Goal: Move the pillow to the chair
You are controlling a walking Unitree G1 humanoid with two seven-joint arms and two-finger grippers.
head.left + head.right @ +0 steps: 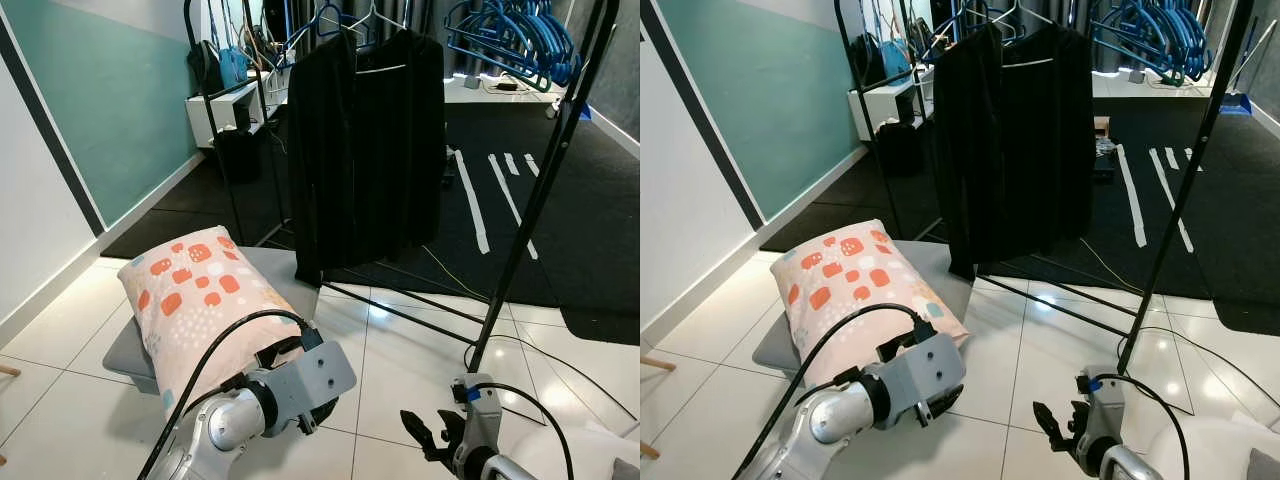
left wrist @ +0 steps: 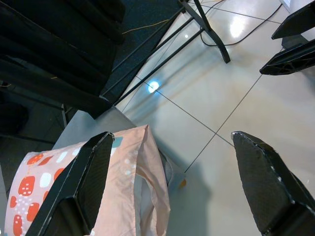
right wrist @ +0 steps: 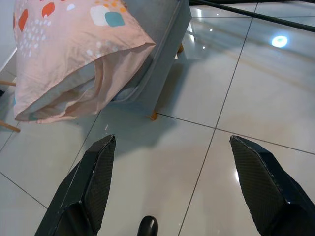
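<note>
Left gripper (image 2: 167,167) seen spread wide, nothing gripped; one finger (image 2: 86,182) shown just beside pillow (image 1: 195,300) edge, contact not clear. Right gripper (image 3: 170,184) also spread wide, nothing held, poised over white tile floor (image 3: 206,162), apart from pillow. Pillow (pink w/ orange spots) laid on low grey chair (image 1: 940,270), overhanging front. Black coat (image 1: 365,150) hung on rack (image 1: 540,200) behind.
</note>
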